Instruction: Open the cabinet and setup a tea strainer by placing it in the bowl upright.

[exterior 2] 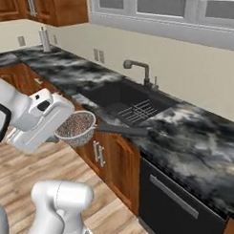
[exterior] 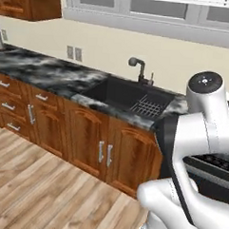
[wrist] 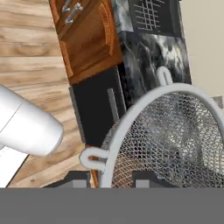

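My gripper (wrist: 109,181) is shut on the tea strainer (wrist: 175,135), whose silver mesh basket and metal rim take up the lower right of the hand view. In the right base view the tea strainer (exterior 2: 77,126) hangs in the air in front of the low counter cabinets, level with the counter edge. Its thin dark handle points right, toward the sink. The white hand holds it from the left, and the basket hides the fingertips there. The cabinet and the bowl are out of view.
A dark marbled counter (exterior 2: 196,135) runs along the wall with a black sink (exterior 2: 123,102) and faucet (exterior 2: 136,65). Low wooden cabinets (exterior: 87,134) and a black dishwasher (exterior 2: 179,198) stand below. Wooden wall cupboards (exterior 2: 53,9) hang at the top left. Wood floor (exterior: 36,188) lies open.
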